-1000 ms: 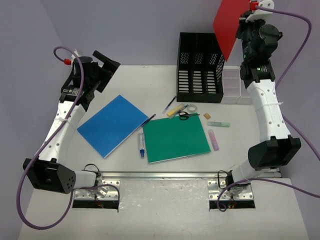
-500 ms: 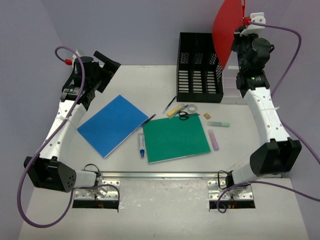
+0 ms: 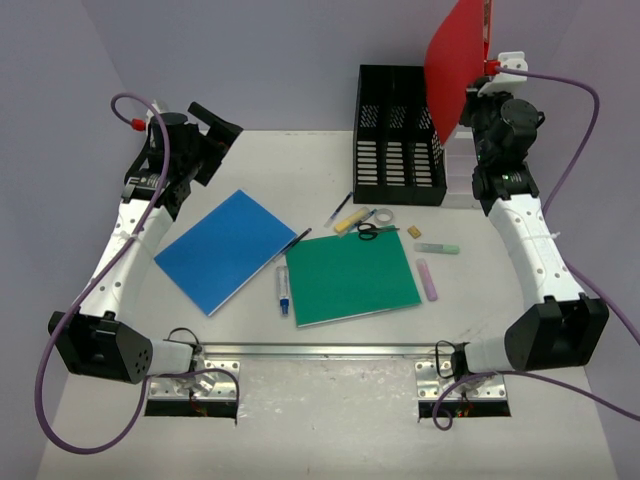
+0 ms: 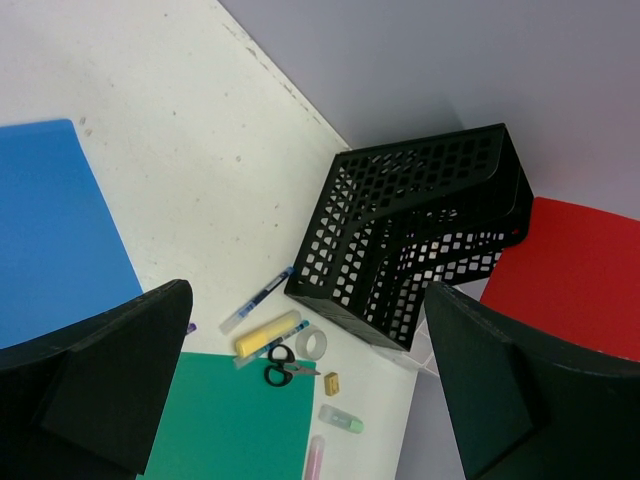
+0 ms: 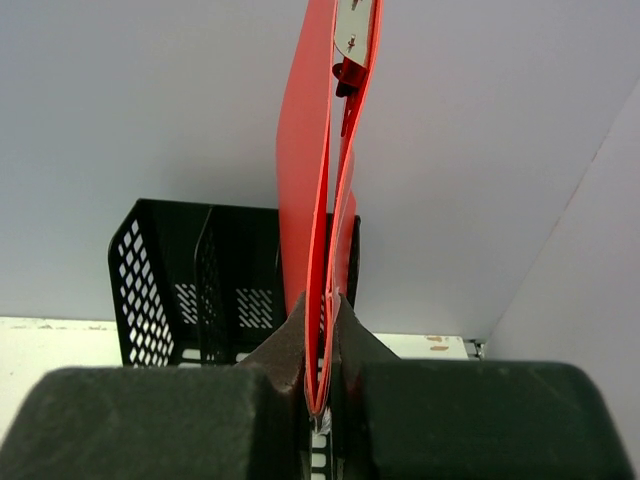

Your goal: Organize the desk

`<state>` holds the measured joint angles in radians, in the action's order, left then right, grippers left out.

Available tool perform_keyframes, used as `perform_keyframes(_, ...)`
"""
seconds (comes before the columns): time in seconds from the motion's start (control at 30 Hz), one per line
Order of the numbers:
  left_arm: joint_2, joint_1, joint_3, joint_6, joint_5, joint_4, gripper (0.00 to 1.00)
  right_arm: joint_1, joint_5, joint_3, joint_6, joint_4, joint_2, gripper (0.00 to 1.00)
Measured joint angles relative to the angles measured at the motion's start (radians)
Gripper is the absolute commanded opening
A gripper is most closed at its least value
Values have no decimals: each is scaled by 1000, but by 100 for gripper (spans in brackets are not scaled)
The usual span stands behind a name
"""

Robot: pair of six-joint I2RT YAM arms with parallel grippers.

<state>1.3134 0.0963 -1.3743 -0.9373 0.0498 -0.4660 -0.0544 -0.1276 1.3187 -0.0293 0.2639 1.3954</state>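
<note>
Clamped tight on its lower edge, the right fingers (image 5: 300, 340) hold a red folder (image 3: 455, 60), probably light and bendy, upright over the black file holder (image 3: 400, 135) at the bench's (image 3: 290, 160) 1 o'clock, while the left fingers (image 3: 218, 125) gape empty.

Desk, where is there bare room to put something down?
Widest bare patch of the desk: far left, between the blue folder and the black file holder. A narrower strip runs between the green folder and the front rail. Crowded: the gap between file holder and green folder, with scissors, tape and a pen.
</note>
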Motion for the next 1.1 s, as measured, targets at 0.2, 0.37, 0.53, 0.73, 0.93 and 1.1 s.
perform_keyframes(0.2,0,0,0,-11,-7,0,100,0,-2,-13,-1,-9,-15,0)
perform_keyframes(0.37,0,0,0,-13,-10,0,100,0,-3,-28,-1,-21,-38,0)
perform_keyframes(0.53,0,0,0,-15,-13,-1,100,0,-7,-72,-1,-47,-75,0)
perform_keyframes(0.73,0,0,3,-15,-14,-1,100,1,-19,-100,-1,-99,-79,0)
perform_keyframes(0.93,0,0,18,-15,-14,-2,100,1,-18,-101,-1,-109,-78,0)
perform_keyframes(1.1,0,0,30,-15,-14,-1,100,1,-13,-95,-4,-101,-44,0)
